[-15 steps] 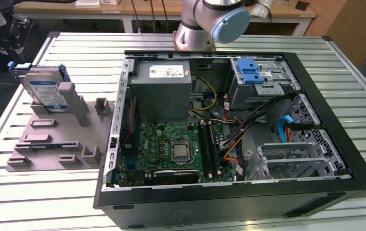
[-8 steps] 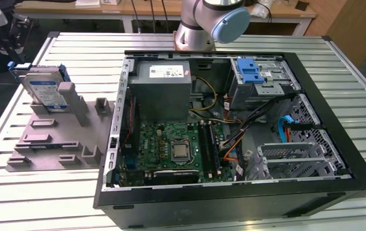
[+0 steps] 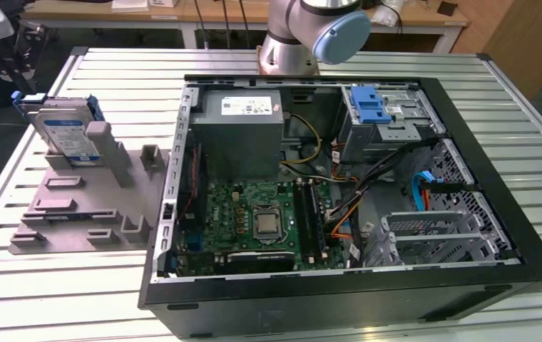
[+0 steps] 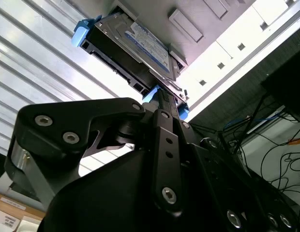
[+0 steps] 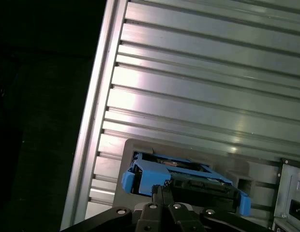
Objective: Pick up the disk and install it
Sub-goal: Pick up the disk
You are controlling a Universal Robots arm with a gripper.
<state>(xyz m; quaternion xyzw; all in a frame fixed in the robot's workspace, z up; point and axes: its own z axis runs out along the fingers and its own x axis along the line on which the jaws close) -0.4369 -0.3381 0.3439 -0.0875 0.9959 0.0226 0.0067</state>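
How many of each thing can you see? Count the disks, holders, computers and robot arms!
disk: 1
holder: 1
computer: 1
robot arm: 1
Total: 4

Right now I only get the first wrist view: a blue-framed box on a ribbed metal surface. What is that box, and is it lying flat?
Observer: That is the disk. In the exterior view it stands on edge in a grey holder, with its white-and-blue label showing.
Operator: Is there a computer anywhere near it?
Observer: Yes. To the exterior view's right of the holder lies an open computer case, with a metal drive cage in a far corner, topped by a blue latch.
Operator: How close is the arm to the box?
Observer: In the second wrist view the end effector is right at the disk's blue-framed edge. I cannot tell whether they touch.
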